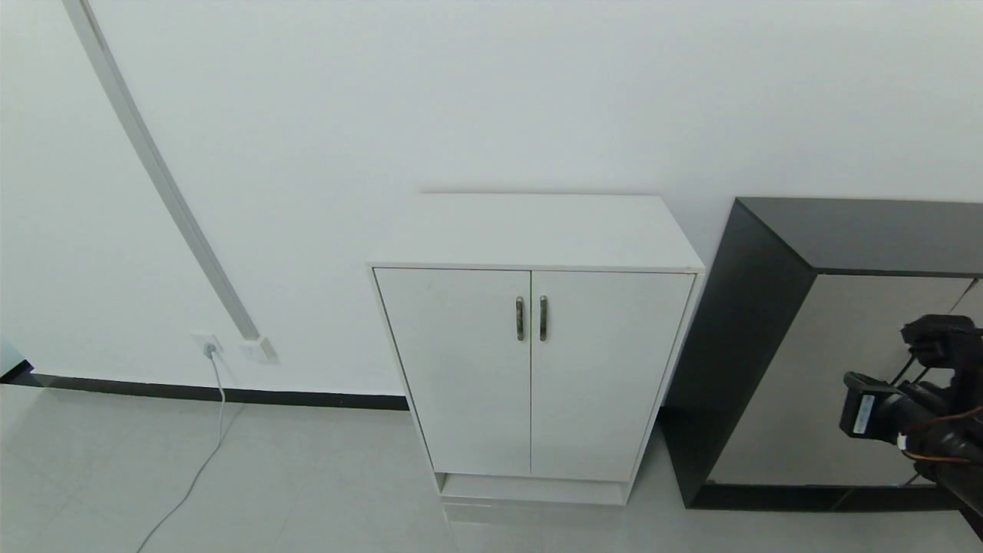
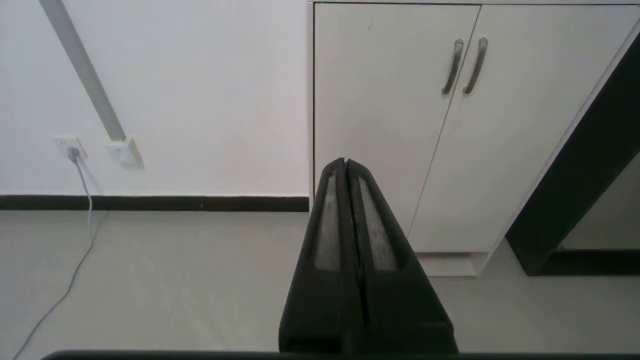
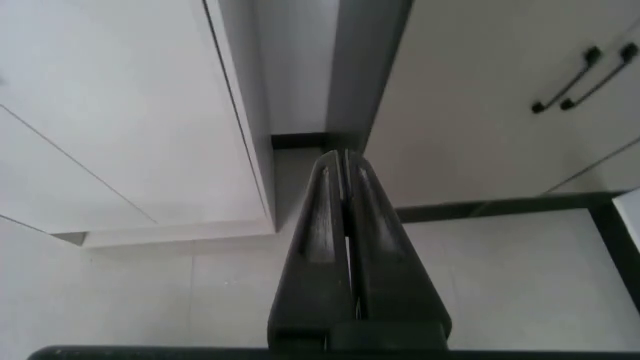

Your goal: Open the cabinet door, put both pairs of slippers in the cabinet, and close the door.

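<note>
White cabinet (image 1: 461, 369), 2 doors (image 1: 599, 376), 2 handles (image 1: 520, 318); left tool (image 2: 346, 165) and right tool (image 3: 346, 156) fully closed, empty.

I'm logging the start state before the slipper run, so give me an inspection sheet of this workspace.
Surface: pale tiled floor.
Job's things: white cabinet, both doors shut, two handles side by side at the middle.
Clutter: nothing seen.
Grippers: left gripper shut, holding nothing; right gripper shut, holding nothing.
Cables: grey cable plugged into wall socket, trailing over the floor left of the cabinet.
Surroundings: white wall, slanted conduit, black-framed cabinet right of the white one.
</note>
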Controlling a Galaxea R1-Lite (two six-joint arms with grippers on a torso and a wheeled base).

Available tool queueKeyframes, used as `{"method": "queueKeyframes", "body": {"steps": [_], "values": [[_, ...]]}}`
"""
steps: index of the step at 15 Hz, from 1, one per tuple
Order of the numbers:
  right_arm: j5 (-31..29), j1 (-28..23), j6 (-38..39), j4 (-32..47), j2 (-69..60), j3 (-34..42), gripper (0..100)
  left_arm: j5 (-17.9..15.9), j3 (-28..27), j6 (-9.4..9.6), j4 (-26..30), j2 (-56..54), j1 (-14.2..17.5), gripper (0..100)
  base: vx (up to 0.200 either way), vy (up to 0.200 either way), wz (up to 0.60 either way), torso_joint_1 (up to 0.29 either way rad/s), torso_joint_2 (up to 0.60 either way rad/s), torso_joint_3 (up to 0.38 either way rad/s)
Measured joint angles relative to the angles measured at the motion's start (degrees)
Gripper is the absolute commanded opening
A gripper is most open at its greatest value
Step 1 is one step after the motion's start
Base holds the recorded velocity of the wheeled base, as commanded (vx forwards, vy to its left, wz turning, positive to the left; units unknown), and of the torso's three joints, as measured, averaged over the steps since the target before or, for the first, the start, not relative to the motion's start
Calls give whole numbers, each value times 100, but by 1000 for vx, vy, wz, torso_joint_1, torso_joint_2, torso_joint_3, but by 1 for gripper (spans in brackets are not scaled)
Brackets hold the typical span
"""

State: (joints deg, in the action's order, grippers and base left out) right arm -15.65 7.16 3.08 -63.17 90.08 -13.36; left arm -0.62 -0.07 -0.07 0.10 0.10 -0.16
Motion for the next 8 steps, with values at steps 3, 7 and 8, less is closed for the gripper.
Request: {"method": "queueKeyframes", "body": {"steps": [3,7,8], "values": [[386,-433,-85,11,-700,590,0,0,-2,0,0,0,-2,0,0,0,0,0,0,0],[673,-645,-126,206,-1587,1218,0,-4,-2,7,0,0,-2,0,0,0,0,0,0,0],[709,-653,-137,488,-1816,1276,0,-6,-2,7,0,0,-2,0,0,0,0,0,0,0]]}}
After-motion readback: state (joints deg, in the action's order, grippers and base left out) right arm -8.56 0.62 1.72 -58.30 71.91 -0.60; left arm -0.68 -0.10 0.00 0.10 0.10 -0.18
